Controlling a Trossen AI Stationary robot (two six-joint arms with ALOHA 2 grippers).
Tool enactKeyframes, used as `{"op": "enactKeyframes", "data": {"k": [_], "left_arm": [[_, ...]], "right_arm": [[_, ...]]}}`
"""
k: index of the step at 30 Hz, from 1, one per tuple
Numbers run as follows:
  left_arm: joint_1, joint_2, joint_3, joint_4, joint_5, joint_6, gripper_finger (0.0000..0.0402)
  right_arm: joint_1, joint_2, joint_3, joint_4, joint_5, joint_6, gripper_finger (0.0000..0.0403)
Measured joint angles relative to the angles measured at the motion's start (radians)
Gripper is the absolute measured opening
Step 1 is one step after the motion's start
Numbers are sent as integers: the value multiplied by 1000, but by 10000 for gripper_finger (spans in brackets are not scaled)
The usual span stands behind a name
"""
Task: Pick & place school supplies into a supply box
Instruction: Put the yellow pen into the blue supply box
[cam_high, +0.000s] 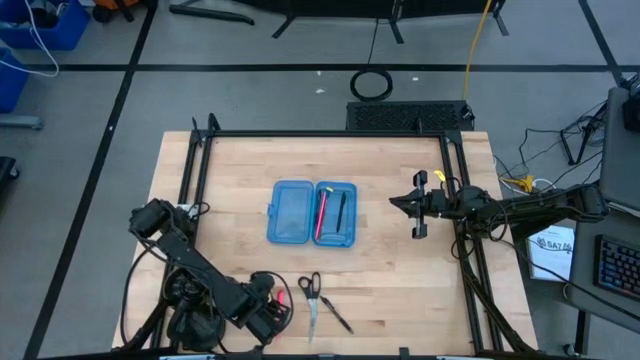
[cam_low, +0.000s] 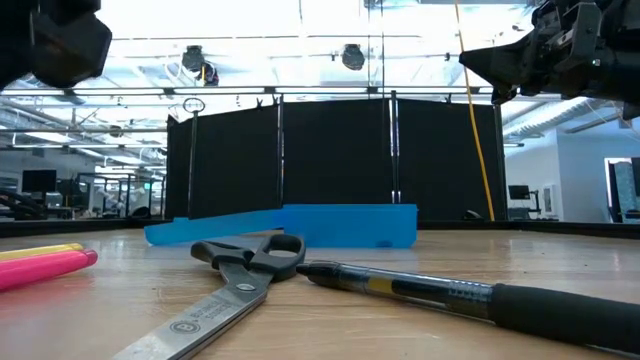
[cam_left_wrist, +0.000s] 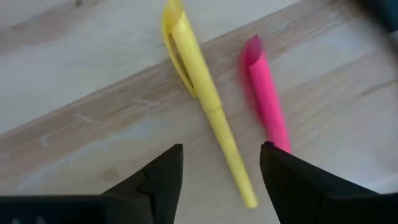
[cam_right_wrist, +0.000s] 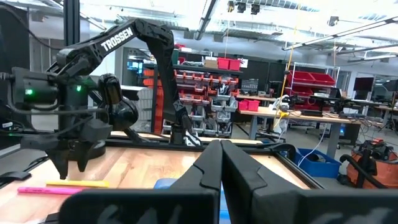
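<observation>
The supply box (cam_high: 311, 213) lies open near the middle of the desk (cam_high: 400, 280), its two blue halves side by side. The half nearer the right arm holds two pens: one pink pen (cam_high: 322, 213) and one dark pen (cam_high: 341, 210), lying parallel along its length. The other half shows nothing inside.

Near the front edge of the desk lie four more supplies. One pair of scissors (cam_high: 311, 292) with black handles and silver blades lies between the box and the front edge, and one black pen (cam_high: 337, 313) lies slanted just beside it, on the side toward the right arm; in the low view their near ends meet. Toward the front left corner lie one yellow pen (cam_left_wrist: 205, 99) and one pink highlighter (cam_left_wrist: 266, 102), close together, not touching.

The left claw (cam_left_wrist: 219, 171) hangs over that pair by the front edge, its two fingers partly open with nothing between them but the tail end of the yellow pen on the wood below; it grips nothing.

The right claw (cam_high: 394, 203) is held above the right part of the desk, pointing toward the box, well apart from it, its two fingers pressed together and empty
</observation>
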Motion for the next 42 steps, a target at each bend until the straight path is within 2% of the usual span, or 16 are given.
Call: {"op": "enactKeyframes", "data": {"k": [8,13,16,24,28,32,37,42], "left_arm": [[34,101,5,45,132,58,214],[45,119,6,31,165,58,206],[44,120,6,21,168,79,171],[42,119,3,-11,166,204,24],[47,110,0,-8,149,216,28],[44,65,-2,-17,84,168,29],[47,-27,-6,-62,-162,129,21],[86,-104,-5,-55,-239,166,21]], "right_arm": [[0,0,0,-1,0,0,0],[0,0,0,-1,0,0,0],[0,0,0,-1,0,0,0],[0,1,0,-16,0,3,0],[0,1,0,-22,0,3,0],[0,1,0,-23,0,23,0],[0,1,0,-24,0,26,0],[0,1,0,-28,0,26,0]]}}
